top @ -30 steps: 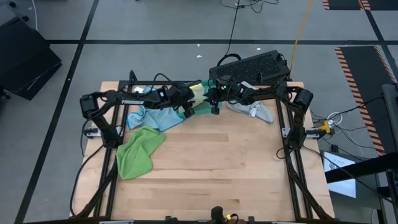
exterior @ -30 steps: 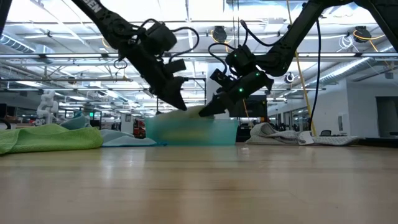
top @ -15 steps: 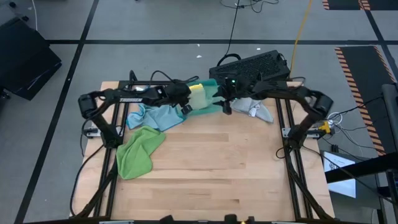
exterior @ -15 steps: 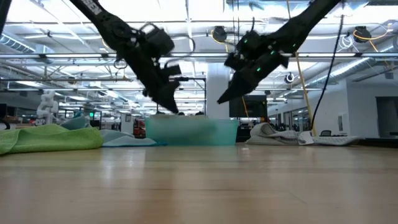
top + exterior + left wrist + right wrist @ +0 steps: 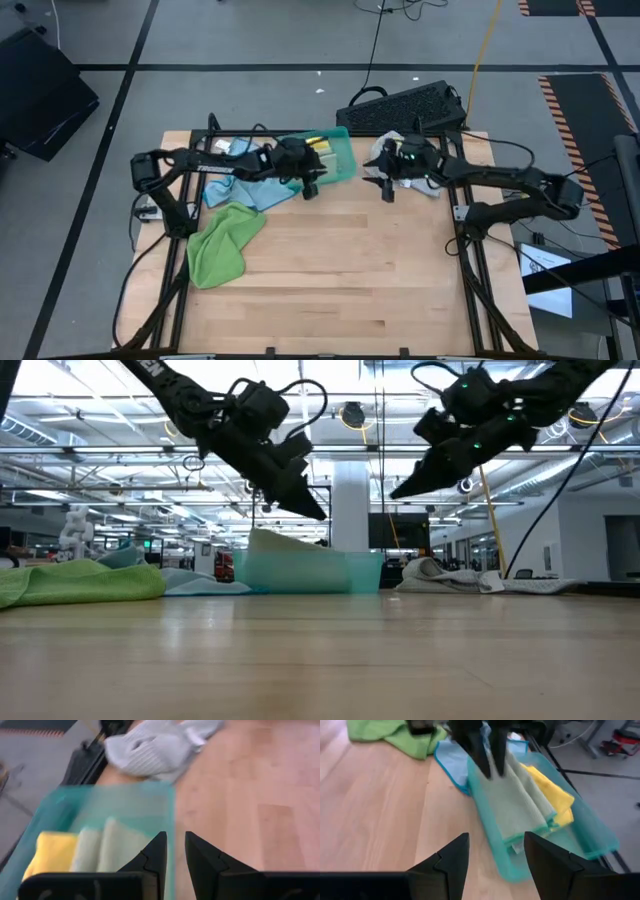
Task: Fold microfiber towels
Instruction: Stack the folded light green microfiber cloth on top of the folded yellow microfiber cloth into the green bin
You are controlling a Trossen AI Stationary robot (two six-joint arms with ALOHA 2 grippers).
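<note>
2 folded towels (image 5: 530, 802) lie in tray (image 5: 592, 837)
</note>
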